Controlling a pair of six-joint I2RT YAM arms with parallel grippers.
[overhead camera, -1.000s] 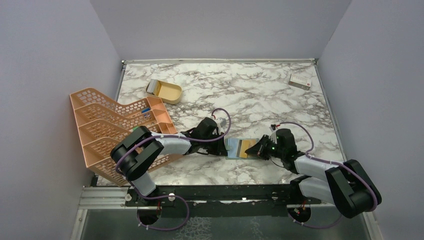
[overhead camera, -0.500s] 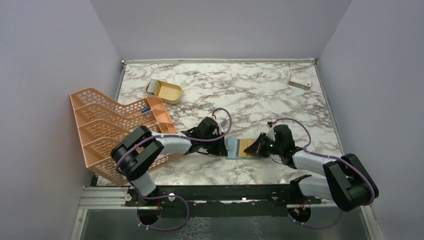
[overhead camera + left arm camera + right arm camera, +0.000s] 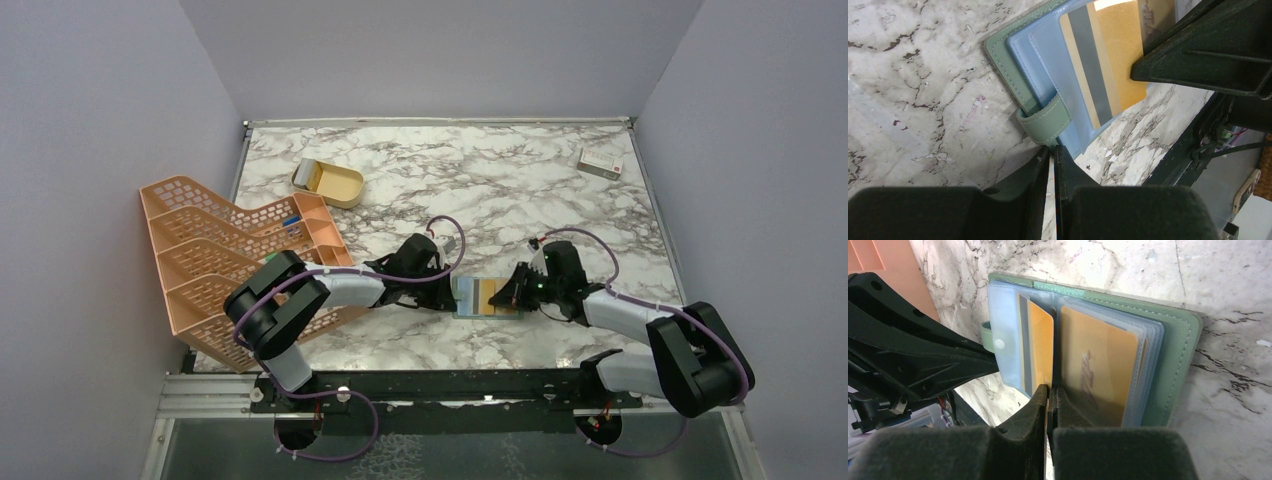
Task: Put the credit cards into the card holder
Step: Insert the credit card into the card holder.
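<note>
The card holder [image 3: 470, 297] lies open on the marble between my two grippers, grey-green outside, pale blue inside [image 3: 1048, 55], with clear sleeves [image 3: 1148, 365]. My left gripper [image 3: 1053, 149] is shut, its tips against the green snap tab [image 3: 1045, 122]. My right gripper [image 3: 1049, 390] is shut on the edge of a tan-orange credit card [image 3: 1040, 347] with a grey stripe, which lies over the left inner face [image 3: 1108, 60]. A second credit card [image 3: 1098, 360] sits inside a clear sleeve on the right half.
An orange mesh rack [image 3: 225, 265] stands at the left, close behind my left arm. A gold oval tin [image 3: 328, 182] lies at the back left. A white box with a red mark [image 3: 600, 163] lies at the back right.
My right gripper has shifted slightly left and away from the bases, further over the wallet with the card. The left gripper has stayed at the snap tab.
</note>
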